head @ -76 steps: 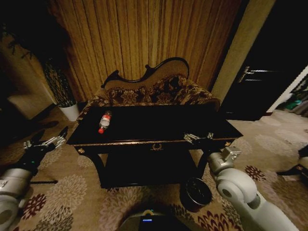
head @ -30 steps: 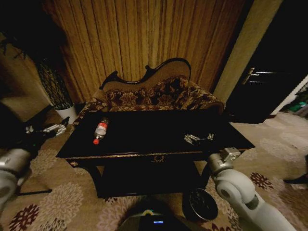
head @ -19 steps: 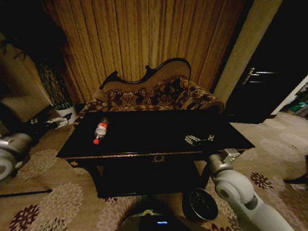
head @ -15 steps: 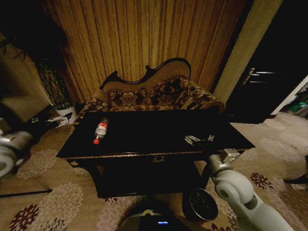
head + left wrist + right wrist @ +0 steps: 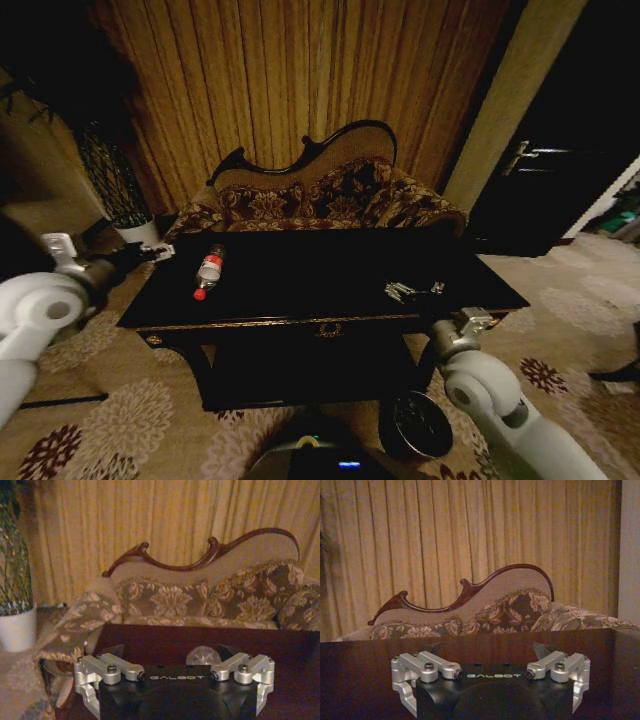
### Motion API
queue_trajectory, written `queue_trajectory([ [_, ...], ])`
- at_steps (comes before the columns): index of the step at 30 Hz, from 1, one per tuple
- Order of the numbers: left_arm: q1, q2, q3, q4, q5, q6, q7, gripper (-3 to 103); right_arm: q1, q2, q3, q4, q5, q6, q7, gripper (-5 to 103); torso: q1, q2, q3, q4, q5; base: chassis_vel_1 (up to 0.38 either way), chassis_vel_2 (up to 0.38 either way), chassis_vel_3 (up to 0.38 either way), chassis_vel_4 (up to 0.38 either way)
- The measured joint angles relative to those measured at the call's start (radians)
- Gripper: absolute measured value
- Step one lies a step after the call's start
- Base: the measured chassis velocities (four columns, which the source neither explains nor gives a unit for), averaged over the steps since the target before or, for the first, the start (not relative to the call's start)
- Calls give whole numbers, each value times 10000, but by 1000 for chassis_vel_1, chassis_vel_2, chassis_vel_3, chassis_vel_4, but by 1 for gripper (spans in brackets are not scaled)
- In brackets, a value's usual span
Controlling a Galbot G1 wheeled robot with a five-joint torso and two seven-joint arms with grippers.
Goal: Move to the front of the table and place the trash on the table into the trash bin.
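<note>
We bring the left gripper (image 5: pixel 155 252), jaws wide, toward the bottle (image 5: pixel 209 270) near the table's (image 5: pixel 330 300) left edge; right gripper (image 5: pixel 415 292) wide too.

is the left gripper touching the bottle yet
Apart. The head view shows the left gripper at the table's left edge, with bare black tabletop between it and the bottle.

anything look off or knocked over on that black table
Yes: the plastic bottle lies on its side near the table's left end, red cap toward the front edge, instead of standing. Nothing looks spilled around it. The left gripper hovers open just off that end; the right gripper sits open over the table's right part.
</note>
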Motion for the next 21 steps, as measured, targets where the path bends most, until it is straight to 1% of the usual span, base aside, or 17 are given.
queue_trajectory([
  [2, -373, -10, 582, 93, -101, 148, -257, 100, -6, -4, 10, -46, 0, 15, -1, 100, -1, 0, 0, 0, 0, 0, 0, 0, 0],
  [3, -373, -10, 582, 93, -101, 148, -257, 100, -6, -4, 10, -46, 0, 15, -1, 100, -1, 0, 0, 0, 0, 0, 0, 0, 0],
  [4, -505, 7, 790, 164, -106, 180, -304, 100, -2, -4, 14, -63, 0, 22, -1, 100, 0, 0, -1, 0, 1, 0, 0, 0, 0],
  [6, -1010, 107, 1490, 443, -91, 245, -364, 100, 22, -2, 17, -100, 1, 44, -2, 100, -1, 0, -1, 1, 1, 0, 0, 0, 0],
  [7, -1010, 107, 1490, 443, -91, 245, -364, 100, 22, -2, 17, -100, 1, 44, -2, 100, -1, 0, -1, 1, 1, 0, 0, 0, 0],
  [10, -1744, 289, 2363, 594, -60, 362, -370, 100, 47, 2, 5, -133, 1, 55, -3, 100, 0, 0, 0, 0, 0, 0, 0, 0, 0],
  [11, -1744, 289, 2363, 594, -60, 362, -370, 100, 47, 2, 5, -133, 1, 55, -3, 100, 0, 0, 0, 0, 0, 0, 0, 0, 0],
  [13, -2337, 361, 3073, 594, -52, 529, -550, 100, 62, 2, 4, -160, 1, 65, -5, 100, -1, 0, 0, 1, 3, 0, 0, 0, 0],
  [15, -2398, 361, 3158, 594, -52, 548, -578, 100, 62, 2, 5, -161, 1, 67, -5, 100, -1, 0, -1, 0, 4, 0, 0, 0, 0],
  [17, -2804, 327, 3766, 575, -75, 638, -822, 100, 61, -9, 38, -171, 7, 98, -5, 100, -1, 0, -1, -2, 3, 0, 0, 0, 0],
  [21, -2938, 254, 4102, 559, -84, 648, -964, 100, 70, -25, 62, -217, 19, 135, -5, 100, -1, 0, -1, -1, 0, 0, 0, 0, 0],
])
